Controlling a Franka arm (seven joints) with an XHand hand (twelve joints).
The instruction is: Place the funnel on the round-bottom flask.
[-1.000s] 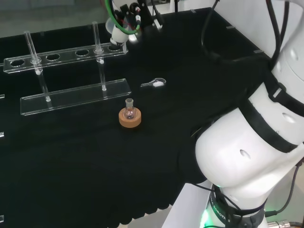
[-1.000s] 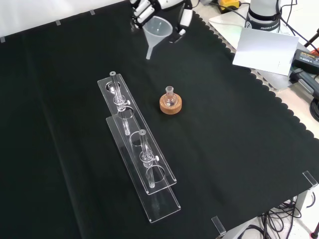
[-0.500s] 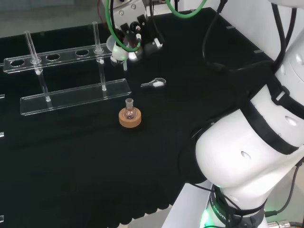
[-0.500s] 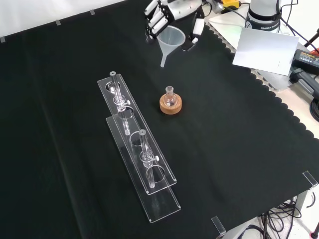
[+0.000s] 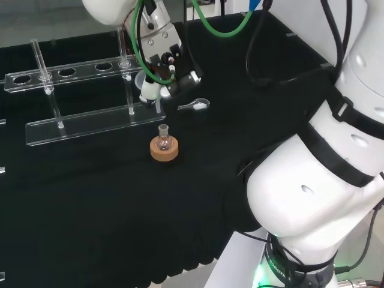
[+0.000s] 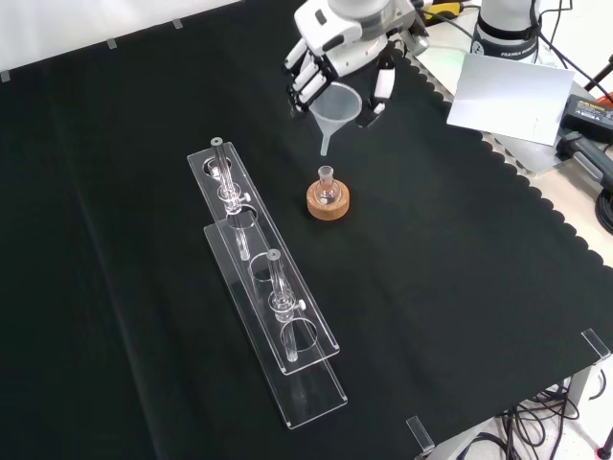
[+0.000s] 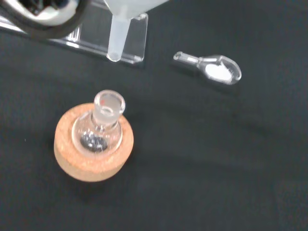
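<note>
1. Front view, nearest item: a clear two-tier rack [image 6: 273, 311] lies on the black cloth [image 6: 460, 287], running from lower right to upper left, with clear upright posts standing in it.
2. Beyond the rack, to its right in the front view, the round-bottom flask [image 6: 327, 190] stands upright in a cork ring stand [image 6: 329, 203]. Its neck is open; nothing sits on it.
3. Wrist view: the flask bulb is clear and looks empty; the cork ring surrounds the bulb on all sides.
4. The funnel [image 6: 335, 103] hangs in the air above and slightly behind the flask, stem pointing down. The stem tip is clear of the flask neck, not touching it.
5. The hand [image 6: 337, 50] has its fingers curled round the funnel's rim, holding it from above.
6. Head view: a small clear scoop [image 5: 196, 105] with white powder lies on the cloth to the right of the hand, apart from the flask.
</note>
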